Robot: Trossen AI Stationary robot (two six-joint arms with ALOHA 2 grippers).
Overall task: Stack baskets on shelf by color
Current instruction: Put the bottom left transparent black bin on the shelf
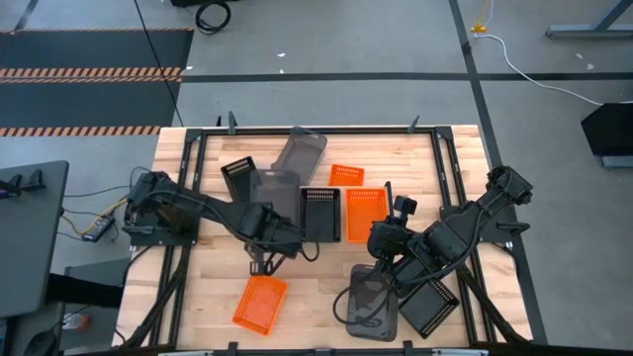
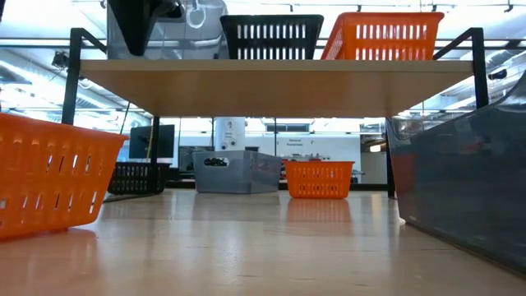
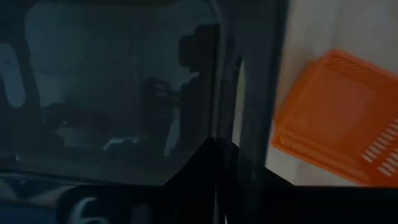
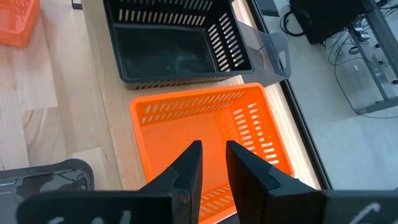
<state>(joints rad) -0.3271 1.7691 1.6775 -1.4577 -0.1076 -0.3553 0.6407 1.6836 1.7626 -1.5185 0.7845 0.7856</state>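
Fingers of the left gripper [image 1: 265,213] pinch the grey basket [image 1: 274,190] on the shelf [image 1: 326,235]; right gripper [image 4: 211,163], fingers narrowly apart and empty, hovers over the orange basket [image 4: 205,134]

Your shelf [image 2: 271,78] carries a grey basket [image 1: 274,188], a black one [image 1: 320,213] and an orange one [image 1: 364,215] side by side. Other baskets lie scattered on the desk.

Directly under your right gripper [image 4: 213,163] sits the orange basket [image 4: 208,134], its hollow open. Beyond it the black basket [image 4: 174,40] blocks the shelf [image 4: 112,130]; bare board runs alongside.
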